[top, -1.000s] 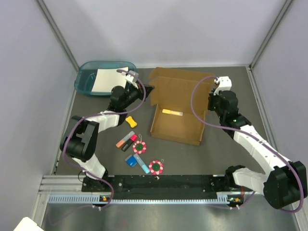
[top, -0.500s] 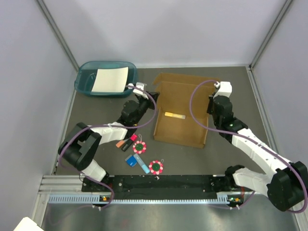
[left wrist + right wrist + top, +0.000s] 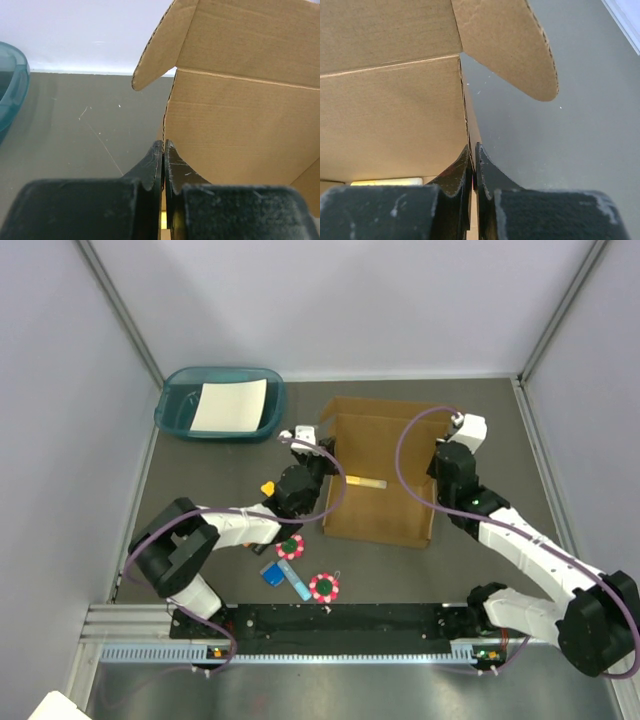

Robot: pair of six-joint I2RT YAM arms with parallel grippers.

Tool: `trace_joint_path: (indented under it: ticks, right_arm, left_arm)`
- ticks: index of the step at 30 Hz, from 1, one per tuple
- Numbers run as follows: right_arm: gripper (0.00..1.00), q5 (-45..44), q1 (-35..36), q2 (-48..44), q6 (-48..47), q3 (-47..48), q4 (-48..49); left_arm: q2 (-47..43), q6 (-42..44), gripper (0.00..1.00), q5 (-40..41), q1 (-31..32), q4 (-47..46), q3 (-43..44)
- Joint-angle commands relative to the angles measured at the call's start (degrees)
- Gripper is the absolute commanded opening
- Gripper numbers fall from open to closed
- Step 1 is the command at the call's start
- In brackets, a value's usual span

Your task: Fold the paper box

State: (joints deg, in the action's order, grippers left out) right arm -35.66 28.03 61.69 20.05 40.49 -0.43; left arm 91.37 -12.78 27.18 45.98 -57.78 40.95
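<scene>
One brown paper box (image 3: pixel 385 515), seemingly half-folded

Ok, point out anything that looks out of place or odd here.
One thing: a yellow stick-shaped item lies on the floor of the paper box, whose side walls are already raised. A loose item inside a box that is being folded looks out of place. Nothing looks spilled or torn.

A blue-green tray (image 3: pixel 172 400) sits at the back left of the grey table (image 3: pixel 190 465) with white paper (image 3: pixel 230 405) in it. A round red toy (image 3: pixel 323 586) and a blue block (image 3: pixel 270 574) lie near the front.
</scene>
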Motion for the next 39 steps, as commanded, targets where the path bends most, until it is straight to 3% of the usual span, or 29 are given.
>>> trace_joint_path:
  ticks: [1,10,23,39]
  right_arm:
    - [0.0,-1.8,1.2,1.4,5.4,0.5,-2.9]
    - [0.0,-2.8,2.4,2.0,8.9,-0.4,-4.1]
    - [0.0,-3.2,2.6,0.7,7.2,-5.6,-2.6]
    - [0.0,-4.7,6.0,-4.9,11.5,-13.4,-3.6]
  left_arm:
    - [1.7,-1.6,0.0,9.0,3.8,-0.6,2.2]
    - [3.5,-4.0,0.0,12.6,7.0,1.2,3.8]
    - [1.6,-18.1,0.0,14.0,9.5,4.1,0.7]
    - [2.5,-16.1,0.0,16.4,15.8,-4.4,-7.3]
